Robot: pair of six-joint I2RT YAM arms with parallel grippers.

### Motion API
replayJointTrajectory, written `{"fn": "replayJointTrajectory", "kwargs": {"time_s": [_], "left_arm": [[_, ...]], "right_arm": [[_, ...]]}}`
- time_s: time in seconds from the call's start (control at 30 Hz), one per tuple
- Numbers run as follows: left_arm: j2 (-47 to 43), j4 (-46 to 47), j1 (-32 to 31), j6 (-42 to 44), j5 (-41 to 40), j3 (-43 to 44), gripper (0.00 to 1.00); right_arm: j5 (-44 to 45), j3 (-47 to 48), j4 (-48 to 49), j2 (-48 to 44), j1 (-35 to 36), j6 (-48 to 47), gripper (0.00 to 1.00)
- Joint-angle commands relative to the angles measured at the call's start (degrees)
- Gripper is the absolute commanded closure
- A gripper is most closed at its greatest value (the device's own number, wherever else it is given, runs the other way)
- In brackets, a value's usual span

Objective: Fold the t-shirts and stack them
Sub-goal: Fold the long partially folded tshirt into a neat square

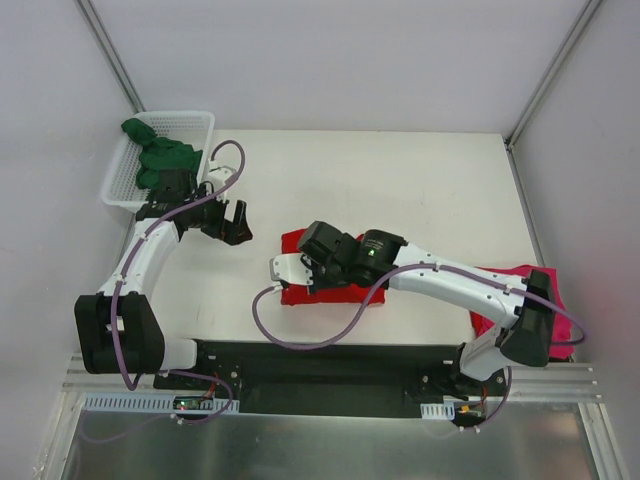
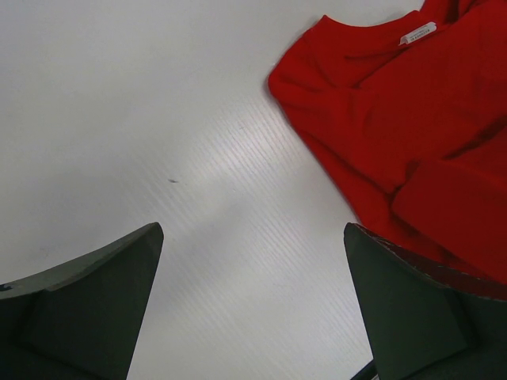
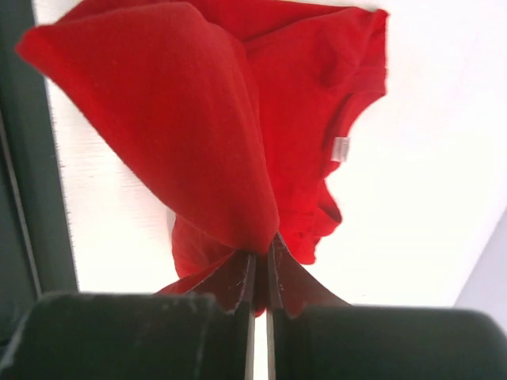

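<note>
I am pinching a raised fold of the red t-shirt (image 3: 198, 119) in my right gripper (image 3: 261, 257), its fingers closed tight on the cloth. My left gripper (image 2: 253, 231) is hanging wide open and holding nothing, just beside the shirt.

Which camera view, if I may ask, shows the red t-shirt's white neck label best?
The left wrist view: the label lies unobstructed on the red t-shirt. The right wrist view shows it smaller; the top view does not show it.
</note>
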Motion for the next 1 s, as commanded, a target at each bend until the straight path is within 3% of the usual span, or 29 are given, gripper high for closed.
{"fn": "replayJointTrajectory", "kwargs": {"time_s": [0.0, 0.97], "left_arm": [[-0.92, 0.36, -0.33, 1.14, 0.88, 0.43, 0.01], [-2.16, -0.34, -0.42, 0.53, 2.73, -2.04, 0.01]], "right_arm": [[4.09, -0.06, 5.16, -1.02, -1.48, -1.99, 0.99], [7.7, 7.41, 12.46, 16.74, -12.99, -7.35, 0.99]]}}
